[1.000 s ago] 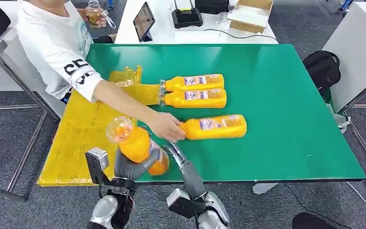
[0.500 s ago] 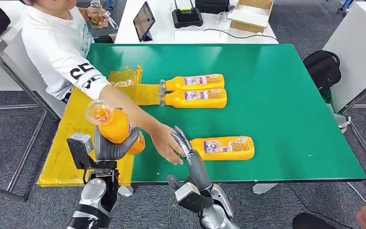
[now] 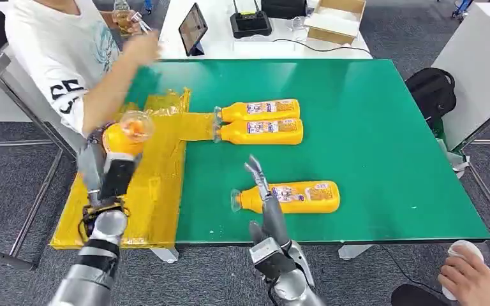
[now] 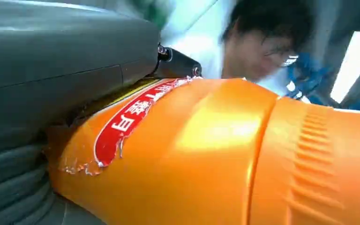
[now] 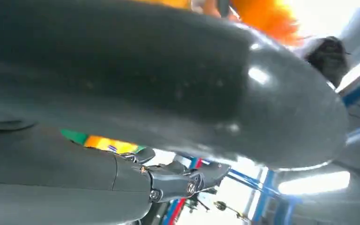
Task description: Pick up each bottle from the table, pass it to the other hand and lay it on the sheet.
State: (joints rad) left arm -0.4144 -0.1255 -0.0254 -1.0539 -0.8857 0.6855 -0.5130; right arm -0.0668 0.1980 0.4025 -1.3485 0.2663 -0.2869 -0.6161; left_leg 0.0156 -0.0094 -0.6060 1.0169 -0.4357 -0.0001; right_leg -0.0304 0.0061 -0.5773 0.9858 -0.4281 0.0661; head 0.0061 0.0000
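Left hand (image 3: pixel 116 171) grips an orange bottle (image 3: pixel 125 134), raised over the yellow sheet (image 3: pixel 159 182) at the table's left end, bottle's clear end facing the camera. Left wrist view: bottle body (image 4: pixel 225 154) fills the palm, red label against the grey thumb. Right hand (image 3: pixel 263 191) holds nothing, fingers stretched out straight and pointing up-table; fingertips (image 3: pixel 253 167) hang well above the neck end of a second bottle (image 3: pixel 288 197) lying on its side on the green table (image 3: pixel 383 127) near the front edge; they don't touch it. Two more bottles (image 3: pixel 259 121) lie side by side further back, touching each other, caps toward the sheet and right at its edge. A person in a white shirt (image 3: pixel 64 51) sits at the far left, one hand (image 3: pixel 141 46) raised above the table's back corner. Another person's hand (image 3: pixel 469 278) at bottom right, off the table
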